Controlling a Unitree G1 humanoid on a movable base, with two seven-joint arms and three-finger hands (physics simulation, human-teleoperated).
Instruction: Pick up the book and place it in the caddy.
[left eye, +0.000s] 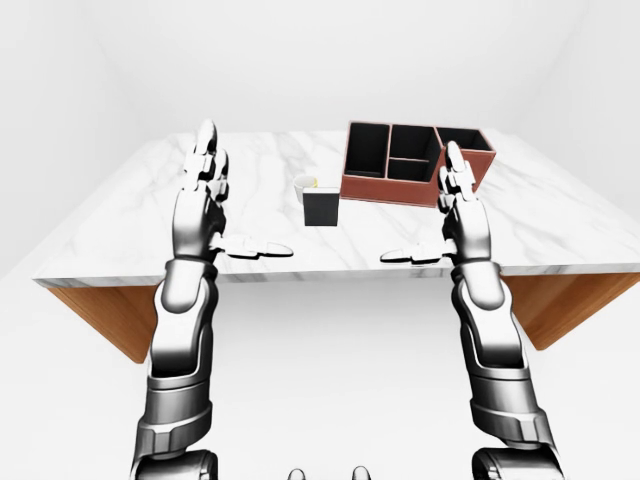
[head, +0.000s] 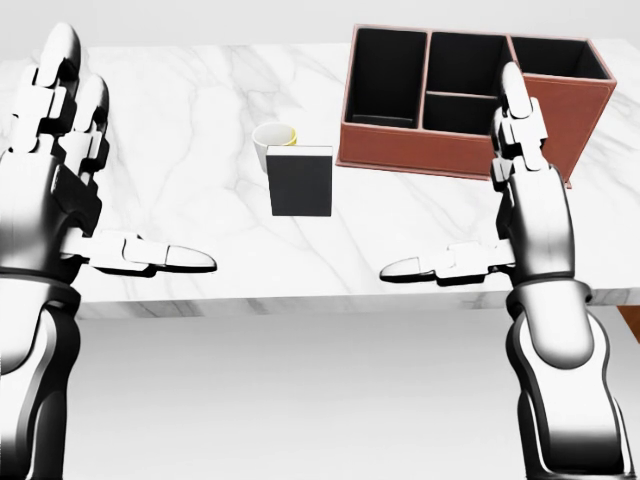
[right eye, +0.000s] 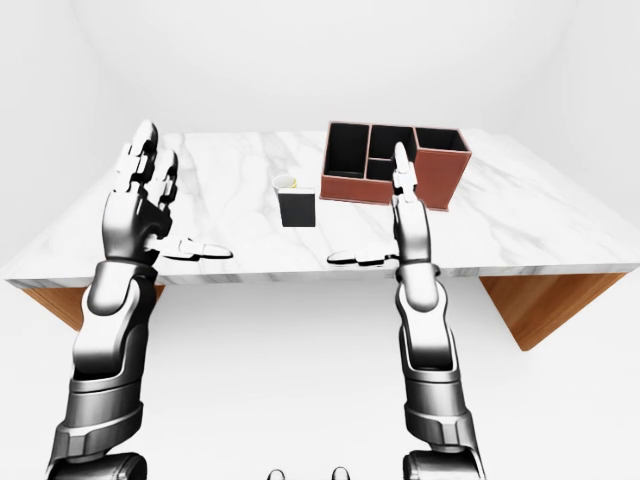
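I hold my left hand (head: 70, 190) and my right hand (head: 510, 200) spread wide, fingers up, thumbs pointing inward, gripping nothing. The book (head: 301, 181) stands upright on the table (head: 180, 120), touching a cup (head: 272, 143), left of the caddy (head: 470, 105).

Both arms are raised, forearms upright, chrome segments showing. The left robot hand (head: 70, 180) is spread flat, fingers pointing up, thumb stretched rightward. The right robot hand (head: 505, 195) mirrors it, fingers up, thumb reaching leftward. Neither holds anything.
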